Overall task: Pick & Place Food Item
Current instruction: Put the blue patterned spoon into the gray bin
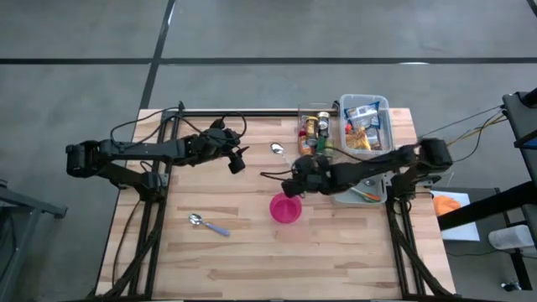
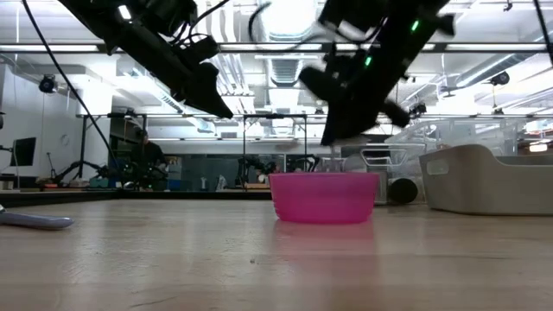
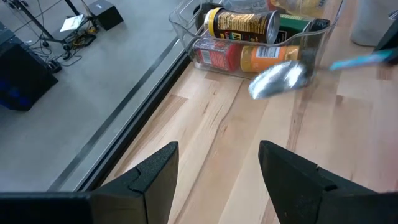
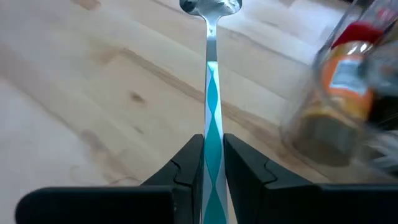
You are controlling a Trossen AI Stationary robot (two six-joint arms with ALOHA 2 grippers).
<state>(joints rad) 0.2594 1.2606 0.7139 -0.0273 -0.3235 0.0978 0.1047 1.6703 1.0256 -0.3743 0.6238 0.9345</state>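
My right tool (image 4: 213, 163) clamps the teal-handled spoon (image 4: 211, 93) at frame center above the tabletop (image 1: 252, 252), while my left tool (image 3: 217, 171) stands wide and empty.

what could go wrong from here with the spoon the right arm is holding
1. The right pincer pinches the teal-handled spoon only at the handle's end, so it could pivot or slip out.
2. The spoon's bowl sticks out close to the clear bin of jars; a swing that way might knock it.
3. The pink bowl sits just below the right arm; a low pass could nudge it.
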